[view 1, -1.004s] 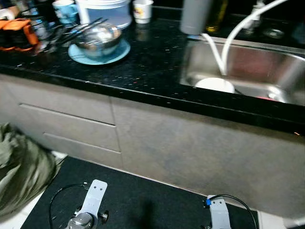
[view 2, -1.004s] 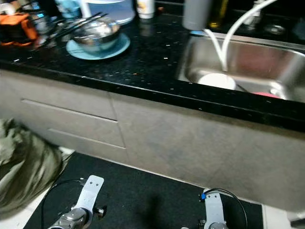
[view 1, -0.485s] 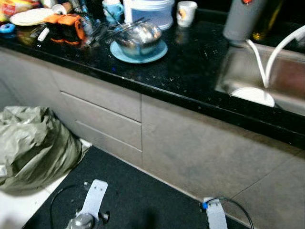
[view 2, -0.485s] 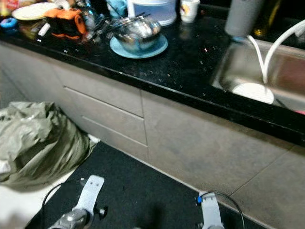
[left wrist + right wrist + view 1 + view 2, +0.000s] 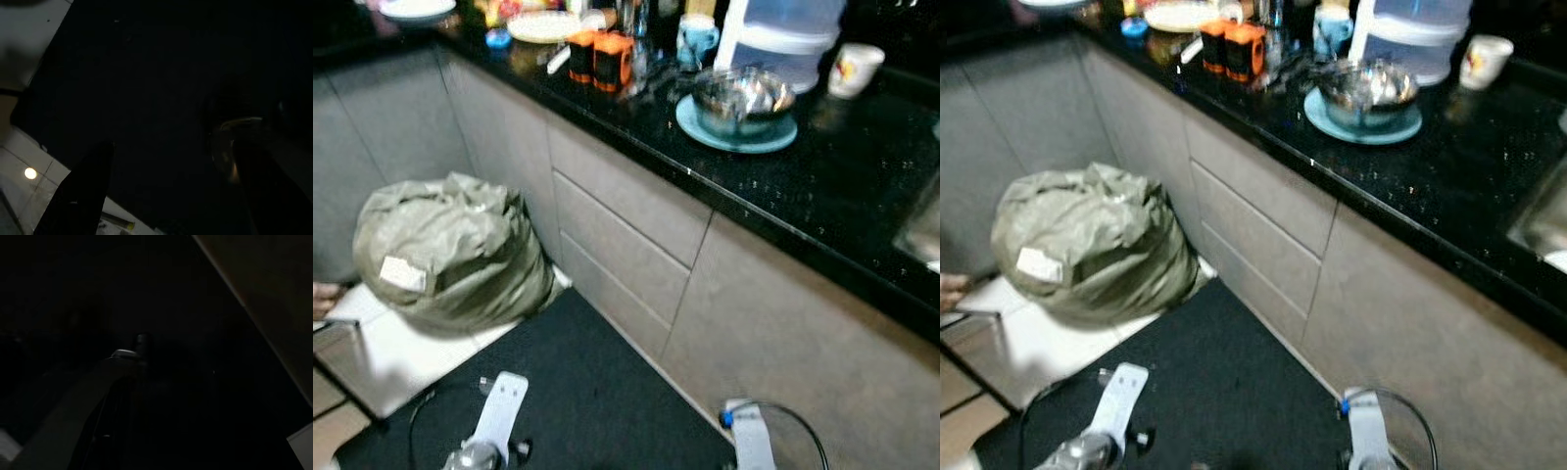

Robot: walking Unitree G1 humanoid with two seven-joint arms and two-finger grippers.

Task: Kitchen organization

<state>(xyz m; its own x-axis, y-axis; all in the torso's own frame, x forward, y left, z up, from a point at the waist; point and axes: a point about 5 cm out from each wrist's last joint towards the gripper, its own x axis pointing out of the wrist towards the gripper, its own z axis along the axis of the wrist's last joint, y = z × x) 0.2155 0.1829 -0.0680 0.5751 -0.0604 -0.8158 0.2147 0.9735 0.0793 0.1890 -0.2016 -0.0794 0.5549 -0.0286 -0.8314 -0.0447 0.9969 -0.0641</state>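
Black speckled stone worktop [image 5: 862, 186] runs along the right, crowded toward its far end: a steel bowl [image 5: 741, 96] sits nested on a round blue plate [image 5: 736, 129], stacked as used dishes awaiting sorting, with orange containers [image 5: 600, 57] further left. A bulging olive-green sack [image 5: 450, 253] slumps on the floor. Both arms are moving over the dark mat [image 5: 597, 392]; the left gripper [image 5: 161, 196] shows spread fingers, while I cannot tell about the right.
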